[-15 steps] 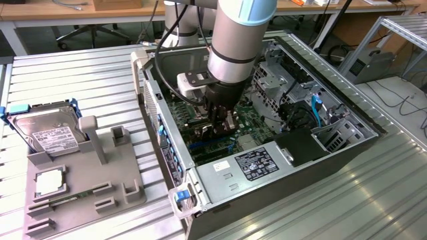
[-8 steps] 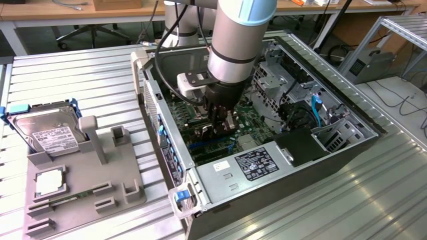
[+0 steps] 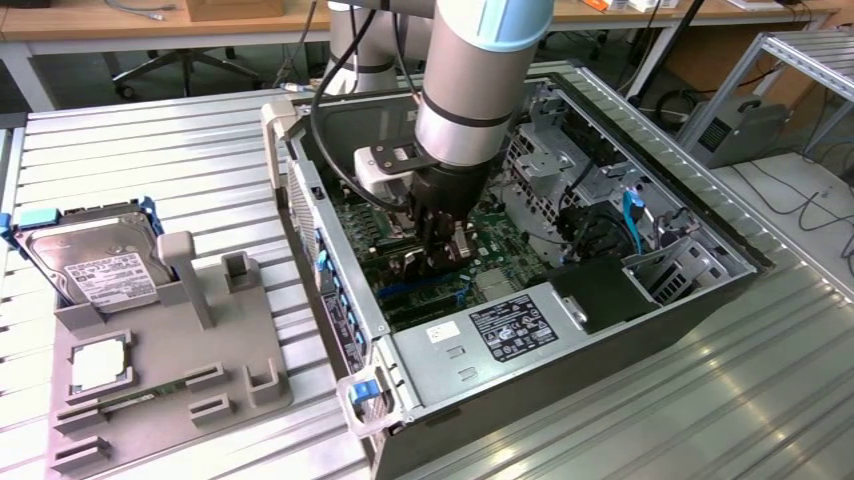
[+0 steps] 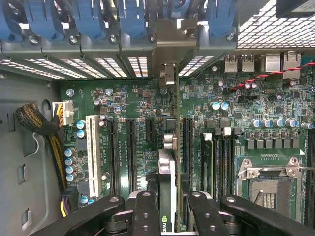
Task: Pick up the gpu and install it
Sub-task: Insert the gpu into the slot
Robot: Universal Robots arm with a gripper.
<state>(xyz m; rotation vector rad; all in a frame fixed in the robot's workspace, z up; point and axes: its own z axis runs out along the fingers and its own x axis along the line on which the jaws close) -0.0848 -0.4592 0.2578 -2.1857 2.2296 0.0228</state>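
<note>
Lab setup: ribbed metal table (image 3: 160, 150), with desks and an office chair (image 3: 174, 65) behind at 11 o'clock in the exterior view. Open PC case (image 3: 304, 210) lies on its side mid-table. The arm (image 3: 467, 90) comes in from 12 o'clock and drops straight into it, gripper (image 3: 447, 250) low over the board near frame centre. Power supply (image 3: 514, 325) is at 5 o'clock of the gripper, near it. Grey fixture tray (image 3: 227, 370) sits at 8 o'clock of the case, well apart from the gripper. A hard drive (image 3: 94, 260) stands at the tray's 11 o'clock end and a square chip (image 3: 100, 365) lies flat at its 8 o'clock side. Wrist view: gripper (image 4: 172, 206) is clamped on the gpu (image 4: 166, 187), one finger (image 4: 145, 211) on each side of the card. Card is edge-on, upright to the motherboard (image 4: 123, 98), running parallel to the black expansion slots, metal end toward the rear wall with the blue latches (image 4: 88, 14). Can't tell if its edge connector is in a slot or just above. White slot (image 4: 92, 152) is a few slots to one side, CPU socket (image 4: 268, 182) on the other
</note>
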